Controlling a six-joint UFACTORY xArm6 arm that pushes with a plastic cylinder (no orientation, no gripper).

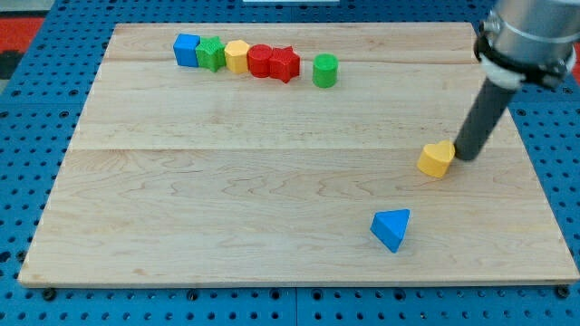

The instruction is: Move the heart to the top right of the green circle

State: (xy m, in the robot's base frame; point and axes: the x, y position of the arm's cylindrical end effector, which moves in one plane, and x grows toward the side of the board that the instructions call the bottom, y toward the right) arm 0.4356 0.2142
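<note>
Seven blocks on the bench [272, 199]: blue cube [187, 49], green star [211, 53], yellow hexagon [236, 56], red cylinder [260, 61], red star [285, 63], green circle [325, 70], blue triangle [391, 228], plus one yellow heart [437, 158]. The heart sits well to the lower right of the green circle. My tip [464, 156] touches the heart's right side; no hand, just a rod.

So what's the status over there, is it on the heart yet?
My tip at yellow heart's right side, touching or nearly. Green circle far off, upper left. Nothing between them.
</note>
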